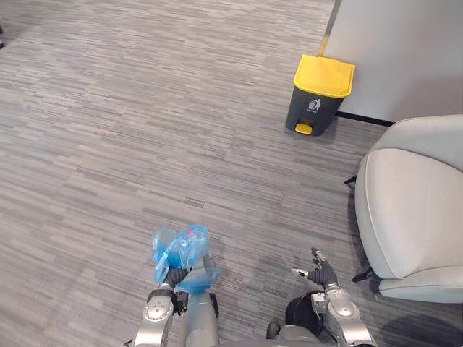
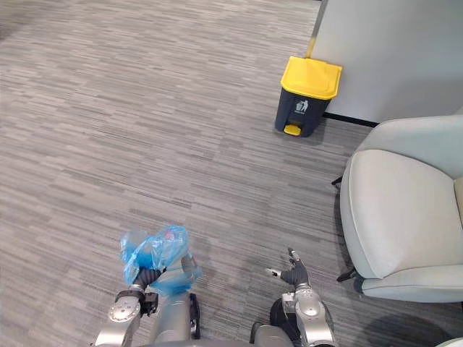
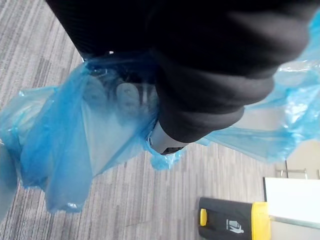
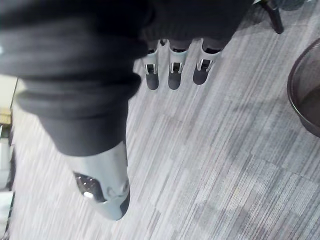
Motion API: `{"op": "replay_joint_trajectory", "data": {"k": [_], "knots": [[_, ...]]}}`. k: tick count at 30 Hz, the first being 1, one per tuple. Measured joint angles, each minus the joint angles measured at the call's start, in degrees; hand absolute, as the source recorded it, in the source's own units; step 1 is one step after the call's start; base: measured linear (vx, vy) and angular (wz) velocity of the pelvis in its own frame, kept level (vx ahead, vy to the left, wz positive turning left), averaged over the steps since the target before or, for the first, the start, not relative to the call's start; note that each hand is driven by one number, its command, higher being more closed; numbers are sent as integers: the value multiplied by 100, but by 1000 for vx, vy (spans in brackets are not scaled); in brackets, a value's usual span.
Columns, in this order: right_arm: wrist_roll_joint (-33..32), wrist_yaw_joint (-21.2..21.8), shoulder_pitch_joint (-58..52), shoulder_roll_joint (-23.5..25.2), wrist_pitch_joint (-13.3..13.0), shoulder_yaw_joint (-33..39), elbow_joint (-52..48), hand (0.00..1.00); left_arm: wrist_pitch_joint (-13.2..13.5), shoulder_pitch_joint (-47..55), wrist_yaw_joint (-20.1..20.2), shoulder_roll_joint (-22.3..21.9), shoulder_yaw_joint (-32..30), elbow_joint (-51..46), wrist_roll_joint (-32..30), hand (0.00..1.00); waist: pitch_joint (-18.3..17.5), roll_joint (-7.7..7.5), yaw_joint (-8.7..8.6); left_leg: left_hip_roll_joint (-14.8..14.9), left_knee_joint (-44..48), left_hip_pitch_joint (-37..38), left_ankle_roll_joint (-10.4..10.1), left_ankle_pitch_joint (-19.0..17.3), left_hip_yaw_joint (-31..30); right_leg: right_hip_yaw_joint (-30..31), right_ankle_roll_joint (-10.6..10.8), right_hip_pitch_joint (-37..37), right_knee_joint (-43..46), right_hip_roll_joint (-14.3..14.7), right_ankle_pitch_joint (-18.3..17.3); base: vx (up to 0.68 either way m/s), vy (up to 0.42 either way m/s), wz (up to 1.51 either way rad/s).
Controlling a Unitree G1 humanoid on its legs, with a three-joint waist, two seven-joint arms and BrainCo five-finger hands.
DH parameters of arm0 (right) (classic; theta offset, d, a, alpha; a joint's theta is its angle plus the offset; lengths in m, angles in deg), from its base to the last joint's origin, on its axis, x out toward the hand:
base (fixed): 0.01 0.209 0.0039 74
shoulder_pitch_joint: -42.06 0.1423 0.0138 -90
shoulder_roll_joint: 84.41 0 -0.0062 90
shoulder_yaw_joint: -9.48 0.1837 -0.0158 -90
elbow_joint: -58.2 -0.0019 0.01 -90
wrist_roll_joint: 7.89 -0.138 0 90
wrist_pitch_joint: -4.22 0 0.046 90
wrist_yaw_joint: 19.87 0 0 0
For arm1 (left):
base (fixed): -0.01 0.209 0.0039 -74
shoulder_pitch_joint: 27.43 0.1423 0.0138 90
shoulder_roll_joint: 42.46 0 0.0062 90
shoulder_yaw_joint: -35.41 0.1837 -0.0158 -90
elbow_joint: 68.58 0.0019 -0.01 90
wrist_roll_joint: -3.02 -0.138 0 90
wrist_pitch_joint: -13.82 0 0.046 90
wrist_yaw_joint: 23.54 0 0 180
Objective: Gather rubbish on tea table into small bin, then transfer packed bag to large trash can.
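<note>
A crumpled blue plastic bag point(image 1: 181, 248) hangs low over the carpet at my lower left, with my left hand point(image 1: 172, 276) shut on its gathered top. In the left wrist view the bag point(image 3: 70, 145) wraps around the curled fingers point(image 3: 127, 95). A dark grey trash can with a yellow lid point(image 1: 322, 94) stands shut by the wall at the far right; it also appears in the left wrist view point(image 3: 235, 225). My right hand point(image 1: 323, 275) is open and empty at the lower right, its fingers point(image 4: 172, 75) straight above the carpet.
A light grey armchair point(image 1: 412, 210) fills the right side, close to my right hand. A grey wall panel point(image 1: 405, 50) rises behind the trash can. A dark round mesh bin point(image 4: 306, 95) sits on the floor by my right arm. Open carpet stretches ahead and to the left.
</note>
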Motion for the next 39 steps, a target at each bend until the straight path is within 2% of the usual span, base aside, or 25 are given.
{"op": "replay_joint_trajectory", "data": {"k": [1,2,4,6,8,10,13,14,15,16,18,19,20,21,23,25,28,30,32,33,35,36,37,38,39], "knots": [[-3,-3,80,68,49,4,314,0,-10,-34,-8,25,-8,217,1,100,3,-113,18,-197,-3,147,106,242,203,293,178,-24,129,-172,-124,316,481,-68],[-3,11,57,91,57,-10,351,0,-17,-62,-14,71,-7,253,2,100,-77,-252,-17,-343,-12,151,96,88,273,413,232,-46,163,-293,-146,301,378,-41],[-1,-1,30,42,36,49,348,0,-14,-112,-1,133,2,279,-3,100,-140,-417,-55,-640,399,113,416,-330,490,837,394,-173,452,-596,-272,297,315,-36],[1,9,20,59,33,34,383,0,-15,-110,0,119,35,293,-8,100,-157,-440,-56,-686,542,209,538,-590,687,1048,433,-324,819,-696,-255,287,282,-55],[5,24,145,134,31,12,403,0,-18,-42,-1,167,73,289,-12,100,-167,-457,-53,-764,426,562,681,-791,1092,1189,846,-898,1990,-859,-38,385,258,-74],[8,30,158,174,30,5,456,0,-35,7,-8,262,173,290,-8,100,-165,-455,-91,-790,312,960,834,-945,1259,1051,933,-1324,3016,-910,83,364,110,-50],[16,34,215,170,34,-43,560,0,-38,4,-30,352,218,281,2,100,-123,-387,-241,-713,-190,1718,819,-1060,1409,312,309,-2023,3867,-684,-295,404,-12,-29],[19,33,286,131,30,-87,568,0,-38,-7,-30,382,211,288,5,100,-105,-358,-269,-634,-436,2012,786,-1042,1533,-80,102,-2398,3700,-524,-386,434,-58,-40],[24,41,341,89,28,-122,594,0,-40,-21,-30,389,210,290,5,100,-93,-339,-279,-569,-521,2158,777,-1038,1594,-311,57,-2536,3438,-429,-370,450,-66,-49],[27,47,391,-8,27,-208,621,0,-37,-41,-27,422,211,294,5,100,-15,-209,-300,-477,-630,2375,764,-1030,1657,-758,-148,-2783,2784,-271,-234,470,-83,-30],[28,45,319,-91,19,-256,622,0,-27,-44,-24,513,164,314,8,100,-73,-370,-373,-520,-721,2723,502,-1095,1629,-1118,-482,-2794,1226,-80,944,506,-104,-6],[29,38,307,-209,20,-255,766,0,-36,-140,-14,401,168,479,9,100,-28,-158,-403,-373,-730,2876,345,-1185,1536,-1166,-902,-2646,1245,114,1330,531,-83,-8],[32,37,354,-258,41,-232,805,0,-32,-191,-11,406,163,491,8,100,-32,-130,-374,-324,-736,2868,290,-1095,1516,-1156,-987,-2652,1275,181,1241,605,-110,-14],[31,30,384,-264,39,-185,781,0,-26,-308,-12,422,141,517,2,100,-22,-134,-371,-319,-656,2836,49,-895,1400,-1173,-1008,-2651,1368,183,980,571,-126,-7],[31,47,357,-249,46,-195,780,0,-28,-436,-3,393,142,576,-5,100,-21,-129,-429,-210,-101,2707,-20,-541,1238,-1222,-997,-2405,1347,227,727,464,-138,10],[28,57,158,-179,46,-212,552,0,-24,-373,13,226,145,552,-15,100,37,-63,-365,199,2100,2079,-25,225,896,-1151,-1012,-1417,687,485,682,426,-99,-13],[2,40,111,-26,-1,-197,239,0,-17,-230,79,125,169,417,-14,100,35,-146,-257,451,3436,1110,424,-234,1045,-839,-1072,-652,169,592,625,337,14,-46],[-14,21,128,-6,-10,-196,251,0,-7,-222,111,128,171,371,-13,100,48,-203,-177,444,3110,607,545,-421,1039,-585,-1058,-444,-59,584,617,282,80,-57],[-98,19,178,46,14,-79,348,0,-9,-211,114,122,160,382,-13,100,79,-220,-82,294,2099,369,532,-490,965,-368,-989,-229,-164,497,593,314,196,-59],[-107,9,168,44,18,46,415,0,-5,-218,118,91,165,382,-12,100,92,-237,-62,76,1096,343,453,-440,822,-251,-779,-126,-170,369,514,284,228,-42],[-108,5,188,-40,21,169,526,0,8,-234,121,57,164,381,-11,100,76,-159,-60,-213,-528,402,111,-35,440,-56,-481,-30,-125,232,312,257,264,-39],[-111,3,202,-71,21,181,552,0,13,-226,120,55,161,386,-11,100,82,-112,-44,-221,-770,430,91,371,377,40,-363,-25,-87,234,231,300,354,-60],[-113,2,235,-57,30,167,635,0,7,-174,114,72,138,391,-5,100,59,-173,-23,-337,-685,498,344,613,482,245,-180,-29,12,130,68,316,354,-48],[-106,16,204,-30,20,149,624,0,5,-157,116,129,137,392,-5,100,17,-305,-39,-544,-469,465,444,317,592,324,-8,-39,136,-107,-90,320,343,-37],[-102,16,200,-35,21,154,624,0,2,-154,119,124,142,398,-5,100,14,-333,-43,-614,-321,453,488,164,672,375,53,-54,243,-211,-176,328,316,-23]]}}
